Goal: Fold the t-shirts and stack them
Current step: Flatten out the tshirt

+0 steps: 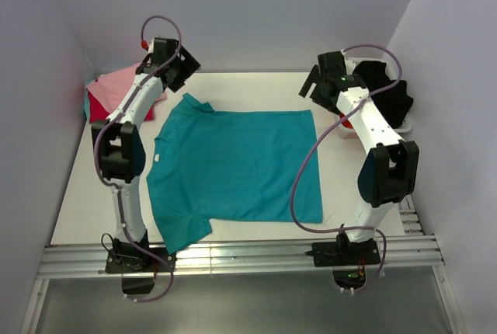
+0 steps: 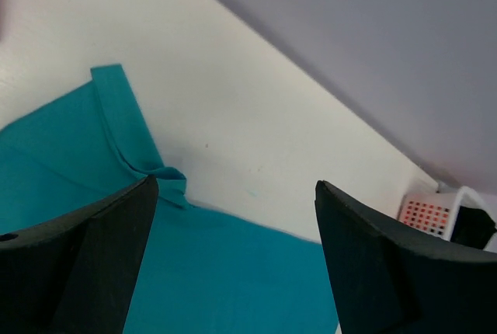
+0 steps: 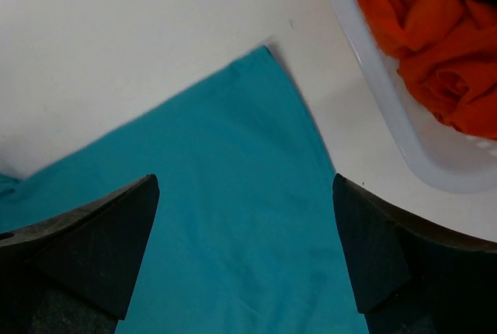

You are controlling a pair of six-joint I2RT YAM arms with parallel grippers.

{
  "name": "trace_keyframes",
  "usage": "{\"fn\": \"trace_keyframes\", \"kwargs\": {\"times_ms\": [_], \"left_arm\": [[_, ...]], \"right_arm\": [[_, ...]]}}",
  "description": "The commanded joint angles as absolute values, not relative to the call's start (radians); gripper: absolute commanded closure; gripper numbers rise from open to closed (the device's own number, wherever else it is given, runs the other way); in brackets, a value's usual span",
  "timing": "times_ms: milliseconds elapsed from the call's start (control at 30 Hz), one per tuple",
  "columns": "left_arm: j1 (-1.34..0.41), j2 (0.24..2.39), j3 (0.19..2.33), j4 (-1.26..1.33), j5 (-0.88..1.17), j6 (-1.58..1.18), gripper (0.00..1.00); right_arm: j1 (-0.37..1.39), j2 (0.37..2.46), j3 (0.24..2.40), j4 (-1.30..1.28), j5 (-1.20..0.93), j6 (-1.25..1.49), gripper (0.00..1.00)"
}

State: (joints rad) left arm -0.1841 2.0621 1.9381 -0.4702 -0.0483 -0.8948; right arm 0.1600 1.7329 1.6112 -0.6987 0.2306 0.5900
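Observation:
A teal t-shirt (image 1: 233, 167) lies spread flat on the white table, collar to the left, hem to the right. My left gripper (image 1: 185, 70) is open and empty above its far sleeve (image 2: 128, 128). My right gripper (image 1: 314, 85) is open and empty above the shirt's far right corner (image 3: 264, 62). A pink shirt (image 1: 116, 85) lies on a red one (image 1: 99, 109) at the far left. An orange shirt (image 3: 435, 39) and a black shirt (image 1: 384, 85) fill the basket at the right.
The white lattice basket (image 1: 404, 126) stands at the table's far right; its rim (image 3: 380, 78) shows close to my right gripper. Grey walls close in the back and both sides. A metal rail (image 1: 233, 256) runs along the near edge.

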Motion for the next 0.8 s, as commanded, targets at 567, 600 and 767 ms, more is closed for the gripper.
{"fn": "trace_keyframes", "kwargs": {"times_ms": [567,600,767], "left_arm": [[-0.229,2.373,2.089,-0.543,0.005,-1.127,0.17],[-0.229,2.378,2.097,-0.551,0.005,-1.131,0.18],[-0.230,2.321,2.056,-0.600,-0.063,-1.170,0.22]], "right_arm": [[0.163,1.514,1.355,-0.719,0.238,0.565,0.00],[0.163,1.514,1.356,-0.721,0.242,0.563,0.00],[0.163,1.519,1.345,-0.719,0.245,0.564,0.00]]}}
